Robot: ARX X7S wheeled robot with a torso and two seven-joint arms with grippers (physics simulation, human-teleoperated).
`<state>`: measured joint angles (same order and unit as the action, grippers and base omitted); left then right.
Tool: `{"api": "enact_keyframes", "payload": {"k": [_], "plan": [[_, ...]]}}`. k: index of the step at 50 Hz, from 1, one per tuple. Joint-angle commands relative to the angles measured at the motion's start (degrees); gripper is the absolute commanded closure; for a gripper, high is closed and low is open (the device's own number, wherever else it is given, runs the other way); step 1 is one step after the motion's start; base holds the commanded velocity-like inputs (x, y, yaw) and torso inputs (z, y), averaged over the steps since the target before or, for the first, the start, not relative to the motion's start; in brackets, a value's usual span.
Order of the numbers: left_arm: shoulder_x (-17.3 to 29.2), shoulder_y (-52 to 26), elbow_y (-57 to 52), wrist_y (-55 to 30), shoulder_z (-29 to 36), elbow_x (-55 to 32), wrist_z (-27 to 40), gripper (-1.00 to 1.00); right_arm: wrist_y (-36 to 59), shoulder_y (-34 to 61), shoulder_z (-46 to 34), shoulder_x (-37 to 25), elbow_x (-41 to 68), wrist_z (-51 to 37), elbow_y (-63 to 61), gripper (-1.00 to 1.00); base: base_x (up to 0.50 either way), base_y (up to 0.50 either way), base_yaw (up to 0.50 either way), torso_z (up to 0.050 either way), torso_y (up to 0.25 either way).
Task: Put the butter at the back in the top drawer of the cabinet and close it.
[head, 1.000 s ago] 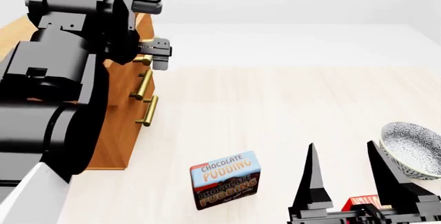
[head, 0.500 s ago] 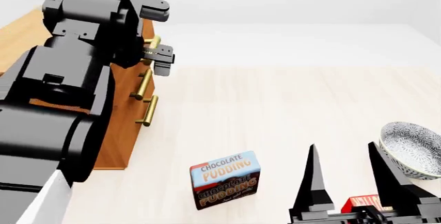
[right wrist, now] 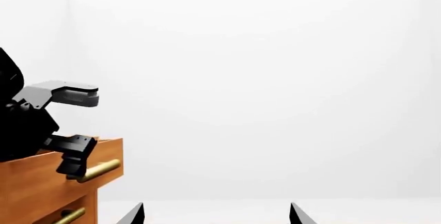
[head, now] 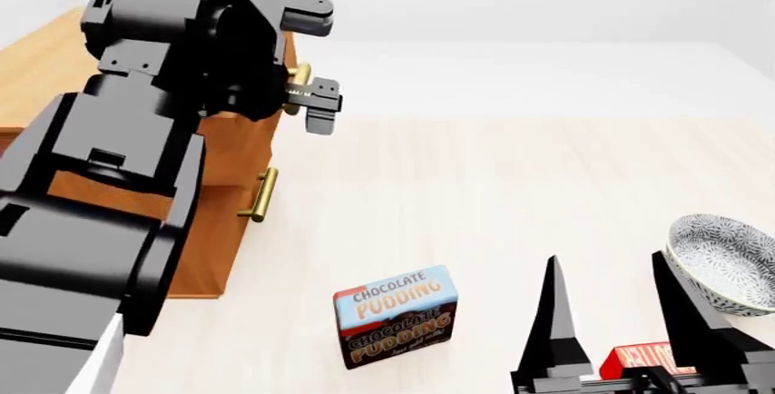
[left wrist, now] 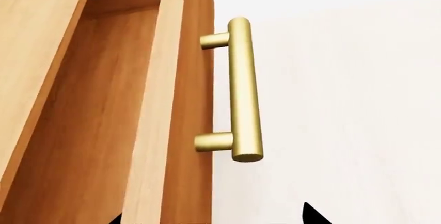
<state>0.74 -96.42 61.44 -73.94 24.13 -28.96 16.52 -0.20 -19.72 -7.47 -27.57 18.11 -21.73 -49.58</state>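
The butter (head: 643,356), a small red box, lies at the near right and is partly hidden behind my right gripper (head: 605,262). That gripper is open and empty above it, and it also shows in its own wrist view (right wrist: 215,211). The cabinet (head: 212,240) stands at the left. Its top drawer (head: 274,140) is pulled partly out, and its inside shows in the left wrist view (left wrist: 103,121). My left gripper (head: 309,56) is open at the drawer's brass handle (head: 298,76) without clasping it. In the left wrist view the handle (left wrist: 242,90) lies ahead of the spread fingertips.
A blue-and-brown chocolate pudding box (head: 397,315) stands on the floor in front of me. A patterned bowl (head: 727,262) sits at the right edge. A lower drawer handle (head: 259,194) shows below the left arm, which hides much of the cabinet front.
The top drawer has slid out to the right, and my left gripper moved right with it. The right gripper, butter, pudding box and bowl have not moved.
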Motion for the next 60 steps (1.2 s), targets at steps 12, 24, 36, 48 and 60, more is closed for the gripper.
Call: {"api": "enact_keyframes", "payload": {"k": [12, 24, 36, 48, 60], "plan": [[-0.2, 3.5, -5.7, -5.3, -3.9, -19.8, 10.1, -1.00, -1.3, -0.6, 0.1, -0.4, 0.3, 0.0, 0.6, -1.00, -0.01, 0.00, 0.00, 0.000, 0.002], [-0.6, 5.1, -8.2, -4.9, -1.2, -28.8, 16.3, -1.00, -2.5, -1.4, 0.6, -0.7, 0.6, 0.1, 0.9, -1.00, 0.00, 0.00, 0.00, 0.000, 0.000], [-0.7, 4.3, -5.3, 2.1, 13.8, -45.3, 19.3, -1.00, -4.3, -2.4, 1.6, -1.1, 1.3, 0.3, 1.7, -1.00, 0.00, 0.00, 0.00, 0.000, 0.001], [-0.7, -0.2, -4.8, 12.8, 40.0, -72.6, 21.1, -1.00, -6.9, -4.0, 3.2, -1.7, 2.6, 1.0, 3.0, -1.00, 0.00, 0.00, 0.00, 0.000, 0.000], [-0.7, -5.8, -7.3, 22.2, 59.5, -93.9, 18.8, -1.00, -7.9, -4.4, 4.1, -2.3, 3.7, 1.3, 3.9, -1.00, 0.00, 0.00, 0.00, 0.000, 0.000]]}}
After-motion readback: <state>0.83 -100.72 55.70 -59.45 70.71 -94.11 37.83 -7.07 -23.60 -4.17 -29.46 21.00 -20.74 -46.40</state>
